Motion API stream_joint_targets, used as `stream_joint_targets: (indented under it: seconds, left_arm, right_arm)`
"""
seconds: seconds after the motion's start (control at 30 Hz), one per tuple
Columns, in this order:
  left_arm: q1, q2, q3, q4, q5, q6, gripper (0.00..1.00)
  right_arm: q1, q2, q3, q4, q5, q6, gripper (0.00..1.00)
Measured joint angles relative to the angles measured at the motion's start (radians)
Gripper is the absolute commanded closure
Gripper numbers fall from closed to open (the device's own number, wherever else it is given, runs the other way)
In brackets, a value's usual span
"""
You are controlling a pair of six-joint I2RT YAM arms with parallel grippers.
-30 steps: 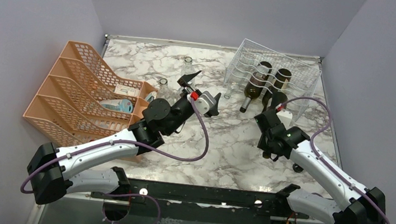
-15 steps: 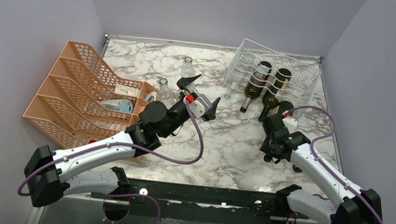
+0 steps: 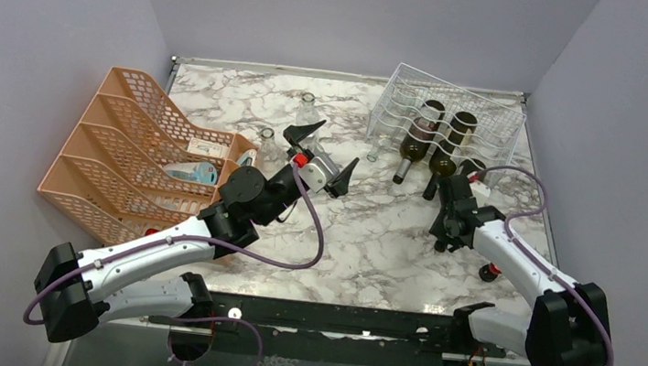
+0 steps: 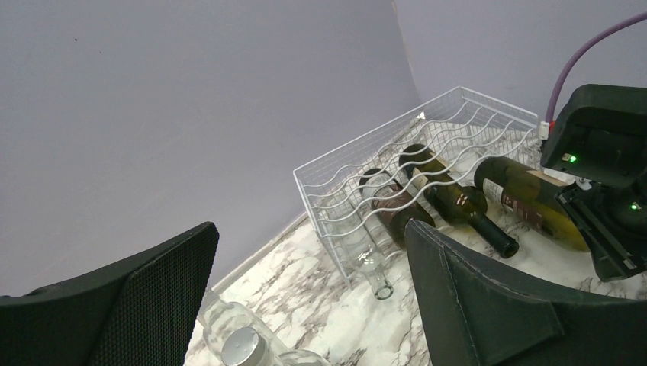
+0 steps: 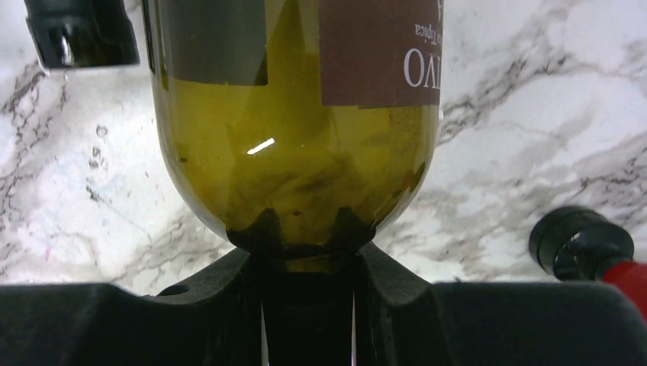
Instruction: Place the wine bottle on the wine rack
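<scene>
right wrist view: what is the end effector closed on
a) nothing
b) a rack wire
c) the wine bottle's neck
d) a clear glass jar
C: the right end effector pinches the wine bottle at its neck, just below the shoulder.

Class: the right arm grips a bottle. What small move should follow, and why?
Probably slide the wine bottle base-first into the wine rack. The right gripper has its jaws on the neck, the base points at the rack front, and the cradle beside the two dark bottles looks free.
</scene>
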Motion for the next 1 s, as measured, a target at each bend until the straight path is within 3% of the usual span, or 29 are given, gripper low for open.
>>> stream_joint_targets:
  seconds: [0.5,0.83,1.0]
  left_arm:
    - [0.0,-0.042,-0.022,-0.035,0.002,-0.034,0.01]
    - [0.0,-0.072,-0.022,-0.048,0.025,-0.08,0.01]
    - [0.0,-0.074,-0.022,-0.058,0.027,-0.094,0.01]
  right_arm:
    - [-0.151,0.196,0.038,0.284,-0.012,-0.18,0.99]
    - [-0.216,0.274,0.07,0.404,-0.05,-0.325,0.83]
    - [-0.232,0.327,0.123,0.408,-0.035,-0.351,0.8]
